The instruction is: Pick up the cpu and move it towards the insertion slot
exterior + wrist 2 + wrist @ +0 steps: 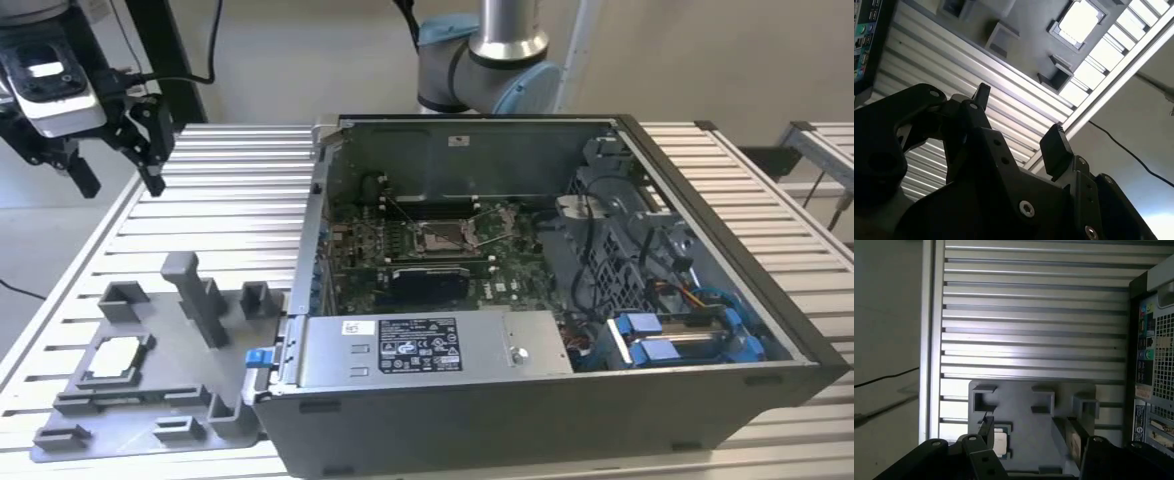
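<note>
So, in the exterior view the gripper [120, 182] is seen hanging in the air over the slatted table [200, 215], off toward that view's left and well apart from the open computer case [561, 400]. Its fingers are spread wide and nothing is held between them.

The cpu [115, 358] is found lying flat, silvery face up, in a recess of the grey tray [147, 425] on the table. It's well below the gripper and isn't touched by it.

The insertion slot [445, 236] is picked out by the exterior view: a square metal-framed socket set in the green motherboard [507, 275] inside the case, well apart from both cpu and gripper.

Some extras are supplied by the wrist cameras. In the first wrist view the cpu [1000, 444] is caught peeking out next to one dark fingertip [986, 427]. The tray [1024, 400] is spread out beyond the fingers, and the case's rear panel of ports [1154, 365] is shown along one edge. In the second wrist view the cpu [1081, 20] is shown brightly lit in its recess, far past the fingers, and a black cable [1124, 149] is seen on the floor beyond the table's edge.
</note>
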Controlling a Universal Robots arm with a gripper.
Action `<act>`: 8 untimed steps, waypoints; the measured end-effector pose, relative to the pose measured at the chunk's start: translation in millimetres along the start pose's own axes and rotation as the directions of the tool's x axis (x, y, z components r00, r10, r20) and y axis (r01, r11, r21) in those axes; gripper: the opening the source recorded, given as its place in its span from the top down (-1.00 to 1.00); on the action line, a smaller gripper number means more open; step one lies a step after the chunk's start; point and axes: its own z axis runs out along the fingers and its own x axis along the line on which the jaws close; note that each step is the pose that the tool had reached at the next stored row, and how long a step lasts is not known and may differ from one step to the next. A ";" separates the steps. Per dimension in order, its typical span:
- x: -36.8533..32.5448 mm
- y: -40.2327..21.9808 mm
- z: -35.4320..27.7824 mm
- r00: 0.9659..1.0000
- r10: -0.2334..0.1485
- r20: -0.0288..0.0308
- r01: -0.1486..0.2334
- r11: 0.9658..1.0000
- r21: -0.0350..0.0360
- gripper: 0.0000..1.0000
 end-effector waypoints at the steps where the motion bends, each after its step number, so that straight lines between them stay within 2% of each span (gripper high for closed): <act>1: 0.0 0.0 0.0 1.000 0.000 0.000 0.000 1.000 0.000 -1.00; 8: 1.0 -0.4 0.0 1.000 0.000 0.000 0.000 1.000 0.000 -1.00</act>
